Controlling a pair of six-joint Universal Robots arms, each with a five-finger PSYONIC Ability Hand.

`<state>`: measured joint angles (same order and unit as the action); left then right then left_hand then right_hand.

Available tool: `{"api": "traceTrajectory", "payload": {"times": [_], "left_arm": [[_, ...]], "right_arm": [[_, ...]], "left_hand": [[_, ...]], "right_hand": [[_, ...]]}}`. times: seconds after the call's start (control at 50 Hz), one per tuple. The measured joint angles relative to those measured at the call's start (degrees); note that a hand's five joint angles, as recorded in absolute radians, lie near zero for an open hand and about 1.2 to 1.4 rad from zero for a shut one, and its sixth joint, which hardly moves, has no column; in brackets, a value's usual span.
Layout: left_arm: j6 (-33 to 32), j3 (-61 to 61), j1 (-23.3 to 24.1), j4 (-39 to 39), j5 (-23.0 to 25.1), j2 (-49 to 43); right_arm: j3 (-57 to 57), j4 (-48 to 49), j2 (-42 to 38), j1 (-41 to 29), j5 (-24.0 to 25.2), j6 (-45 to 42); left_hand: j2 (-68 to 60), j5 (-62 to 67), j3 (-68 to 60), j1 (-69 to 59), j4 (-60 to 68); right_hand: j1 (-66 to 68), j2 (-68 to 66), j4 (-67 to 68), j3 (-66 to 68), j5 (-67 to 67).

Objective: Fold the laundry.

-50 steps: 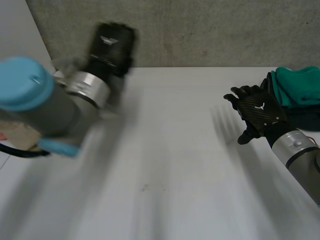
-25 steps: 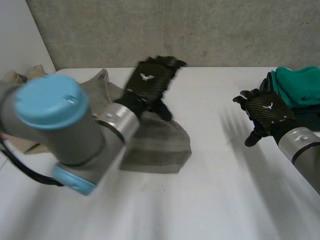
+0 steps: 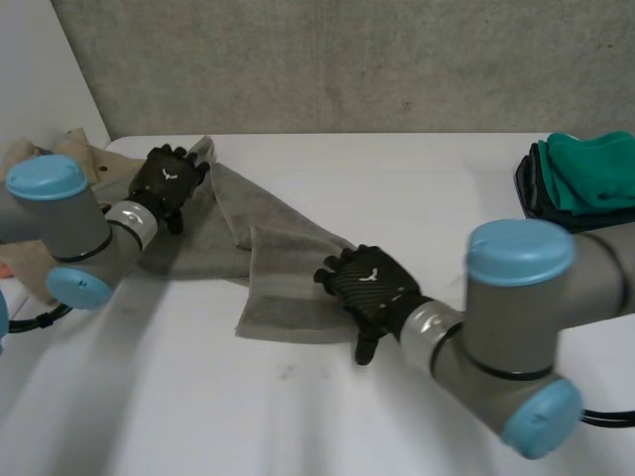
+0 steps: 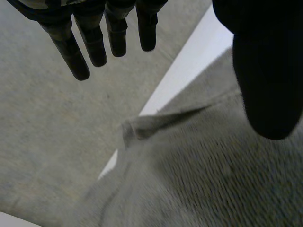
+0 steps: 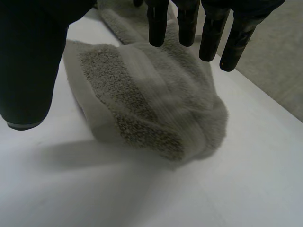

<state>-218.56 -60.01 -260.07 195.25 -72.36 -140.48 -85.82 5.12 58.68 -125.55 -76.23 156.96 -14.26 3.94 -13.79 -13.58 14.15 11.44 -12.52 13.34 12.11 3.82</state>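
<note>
Lying across the white desk (image 3: 427,188) is a grey towel (image 3: 268,258). It runs from the far left corner of the desk to the middle. It is not flat. It has bumps and folds, and the end in the middle of the desk is doubled over.

The left hand (image 3: 167,178) is at the far left end of the towel, over its edge. In the left wrist view its fingers (image 4: 97,45) are straight and a little apart, and the thumb (image 4: 267,71) is off to one side. They pinch nothing. The towel (image 4: 213,179) lies under the palm, with a small fold sticking up. I cannot tell if the hand touches the towel.

The right hand (image 3: 369,283) is at the other end of the towel, by the doubled part. In the right wrist view its fingers (image 5: 210,33) are straight and spread, with the thumb (image 5: 31,61) far from them. The bunched end of the towel (image 5: 156,109) lies under the palm on the desk (image 5: 246,179). The fingers hold nothing.

A folded green cloth (image 3: 595,169) sits on a dark cloth (image 3: 529,183) at the far right side of the desk, well apart from the towel. A tan cloth (image 3: 74,149) lies at the far left edge, just beside the left arm. A grey wall (image 3: 347,59) stands behind the desk.
</note>
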Motion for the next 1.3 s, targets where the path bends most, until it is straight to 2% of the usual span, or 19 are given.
{"api": "traceTrajectory", "payload": {"times": [0.16,0.22,0.24,0.26,0.36,0.46,0.6,0.62,0.7,0.72,0.76,0.78,0.82,1.08,1.18,1.24,1.26,1.28,1.3], "left_arm": [[0.0,2.2,-1.5,-0.7,0.4,-4.0],[-0.1,1.9,-1.7,-1.1,0.3,-4.2],[-0.2,1.5,-1.8,-1.3,0.2,-4.1],[-0.3,1.3,-1.8,-1.5,0.1,-4.0],[-1.2,-1.4,-1.8,-2.1,-0.4,-2.4],[-2.1,-5.5,-1.7,-2.3,-0.6,0.4],[-3.0,-9.8,-1.1,-2.4,-0.9,3.4],[-3.1,-10.3,-1.0,-2.4,-1.1,3.8],[-3.6,-11.8,-0.8,-3.1,-2.3,4.4],[-3.9,-12.2,-0.8,-3.7,-2.8,4.4],[-4.2,-12.4,-0.7,-4.1,-3.1,4.4],[-4.5,-12.6,-0.7,-4.6,-3.4,4.3],[-5.1,-12.9,-0.6,-5.3,-3.9,4.1],[-5.7,-16.1,1.6,-9.5,-8.3,7.2],[-4.2,-22.7,3.3,-14.1,-8.9,15.0],[-3.8,-25.5,3.7,-14.0,-8.8,18.3],[-3.7,-26.6,3.7,-13.6,-8.8,19.4],[-3.6,-27.3,3.7,-13.1,-8.7,20.1],[-3.6,-28.1,3.6,-12.4,-8.7,21.0]], "right_arm": [[7.2,0.9,-8.4,-3.0,-2.7,-0.7],[8.3,1.2,-9.7,-3.1,-3.3,-0.9],[8.9,1.9,-10.5,-3.1,-3.9,-1.0],[9.1,2.3,-10.8,-3.1,-4.1,-1.0],[9.3,4.7,-11.4,-2.9,-5.0,-1.0],[9.2,6.3,-11.1,-2.8,-5.3,-0.9],[9.4,6.5,-10.8,-2.7,-5.3,-0.7],[9.5,6.4,-10.9,-2.7,-5.3,-0.7],[10.4,6.4,-11.3,-2.6,-5.4,-0.7],[10.8,6.3,-11.5,-2.5,-5.4,-0.7],[11.0,6.3,-11.5,-2.4,-5.5,-0.7],[11.2,6.2,-11.5,-2.2,-5.5,-0.7],[11.3,6.0,-11.0,-1.2,-5.6,-0.6],[7.3,4.4,-1.1,7.8,-5.3,0.0],[5.1,4.0,1.7,11.9,-4.9,-0.1],[4.3,3.6,2.7,13.4,-4.7,-0.1],[4.0,3.4,3.1,13.9,-4.6,-0.2],[3.8,3.3,3.3,14.3,-4.5,-0.2],[3.6,3.1,3.6,14.7,-4.3,-0.2]], "left_hand": [[-8.8,9.2,-9.2,-10.0,8.8],[-17.7,18.1,-18.1,-19.9,17.9],[-21.2,20.8,-21.6,-22.8,20.7],[-30.9,30.1,-31.1,-33.2,30.4],[-43.1,42.9,-43.5,-42.6,43.5],[-42.0,42.5,-42.4,-41.9,42.4],[-25.2,26.1,-26.4,-25.1,25.8],[-20.5,21.0,-21.4,-20.5,20.6],[-20.1,20.3,-20.7,-20.5,20.0],[-27.8,28.0,-28.2,-29.7,27.9],[-32.9,32.5,-33.2,-34.5,32.4],[-45.0,44.3,-44.5,-47.4,44.4],[-51.8,51.3,-51.9,-53.1,51.7],[-54.1,52.5,-54.2,-53.1,54.3],[-53.1,51.6,-53.3,-51.9,53.3],[-38.0,37.7,-38.4,-35.6,38.1],[-25.7,26.9,-26.4,-22.8,27.1],[-25.7,26.9,-26.4,-22.8,27.1],[-12.9,13.6,-14.3,-10.0,13.6]], "right_hand": [[1.3,-2.6,1.4,3.1,1.8],[4.1,-5.9,4.8,6.4,4.4],[10.8,-13.3,12.3,14.0,11.0],[13.1,-15.8,15.0,16.4,13.6],[28.8,-35.2,33.9,35.4,31.7],[33.8,-40.7,40.2,41.5,37.7],[32.8,-39.1,38.1,39.4,37.6],[35.4,-42.0,41.2,42.5,39.6],[44.7,-53.6,52.8,53.9,50.6],[45.3,-55.0,54.4,55.5,52.3],[45.3,-55.0,54.5,55.6,52.4],[45.3,-55.0,54.6,55.6,52.6],[45.3,-55.0,54.6,55.6,52.6],[45.3,-55.0,54.6,55.6,52.6],[45.3,-55.0,54.6,55.6,52.6],[45.3,-55.0,54.6,55.6,52.6],[45.3,-55.0,54.6,55.6,52.6],[45.3,-55.0,54.6,55.6,52.6],[45.3,-55.0,54.6,55.6,52.6]]}}
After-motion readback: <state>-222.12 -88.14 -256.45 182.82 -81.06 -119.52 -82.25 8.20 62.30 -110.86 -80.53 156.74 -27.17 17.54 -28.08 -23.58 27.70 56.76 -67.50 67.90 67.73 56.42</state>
